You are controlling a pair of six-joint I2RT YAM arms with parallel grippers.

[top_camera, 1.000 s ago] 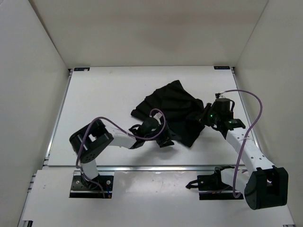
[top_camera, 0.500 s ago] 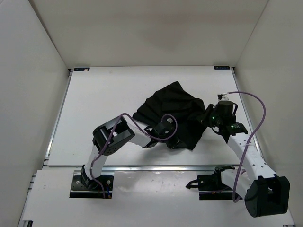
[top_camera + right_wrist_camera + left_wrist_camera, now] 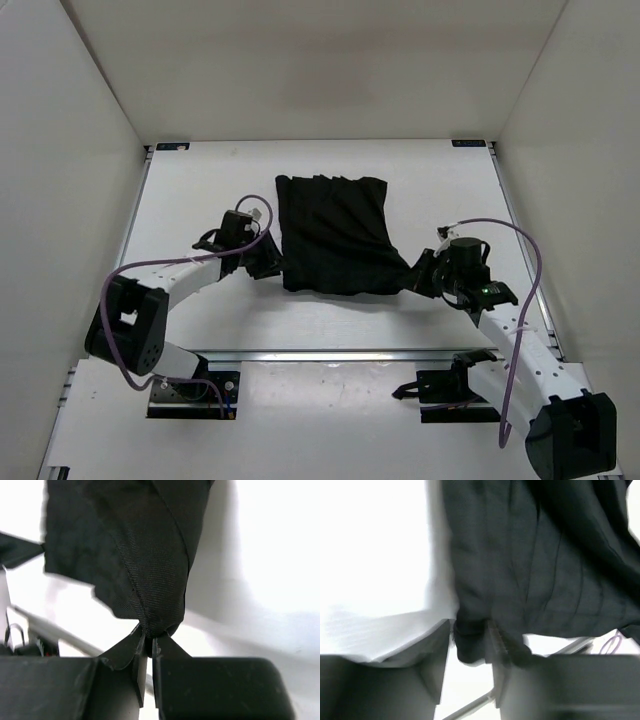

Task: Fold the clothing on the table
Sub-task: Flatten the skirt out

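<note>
- Pulled the clothing [image 3: 335, 235] out of a second ago's crumpled heap into a flat pleated panel mid-table [image 3: 200, 200]; swung the left gripper [image 3: 268, 262] out to its left edge.
- Top view: holding the near right corner with the right gripper [image 3: 420, 275]. Looks like flattening before the first fold; next, probably needs one edge carried across onto the other.
- Left wrist: showing hem of clothing [image 3: 530, 555] bunched between the left gripper's [image 3: 471, 650] narrow jaws. Clamped or letting go? Cannot tell, too blurred.
- Right wrist: pinching tight with the right gripper [image 3: 148, 647] on a gathered corner of clothing [image 3: 140, 555], fanning away over the table [image 3: 260, 555].
</note>
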